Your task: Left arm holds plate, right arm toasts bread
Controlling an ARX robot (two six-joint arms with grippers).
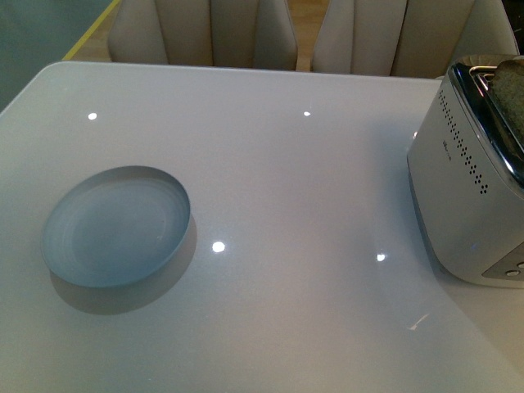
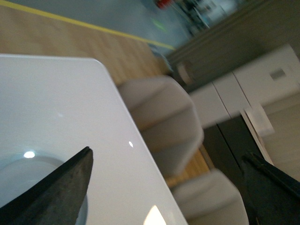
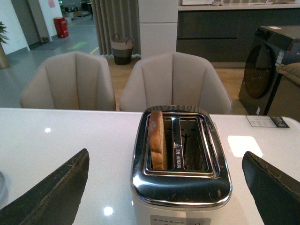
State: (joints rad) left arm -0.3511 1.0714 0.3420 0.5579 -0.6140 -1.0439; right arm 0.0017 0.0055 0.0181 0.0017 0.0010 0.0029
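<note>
The pale blue-grey plate (image 1: pixel 115 225) lies empty on the white table at the left; a sliver of it (image 2: pixel 18 183) shows in the left wrist view beside one dark finger. My left gripper (image 2: pixel 166 187) is open and empty well above the table. The bread slice (image 3: pixel 157 139) stands upright in one slot of the silver toaster (image 3: pixel 180 185); its top edge also shows in the front view (image 1: pixel 509 82). My right gripper (image 3: pixel 166 187) is open and empty, held back in front of the toaster. Neither arm shows in the front view.
The toaster (image 1: pixel 467 176) stands on the table at the right; its second slot is empty. Beige chairs (image 1: pixel 205 33) line the far side of the table (image 1: pixel 311 188). A dark washing machine (image 3: pixel 274 65) stands beyond the table.
</note>
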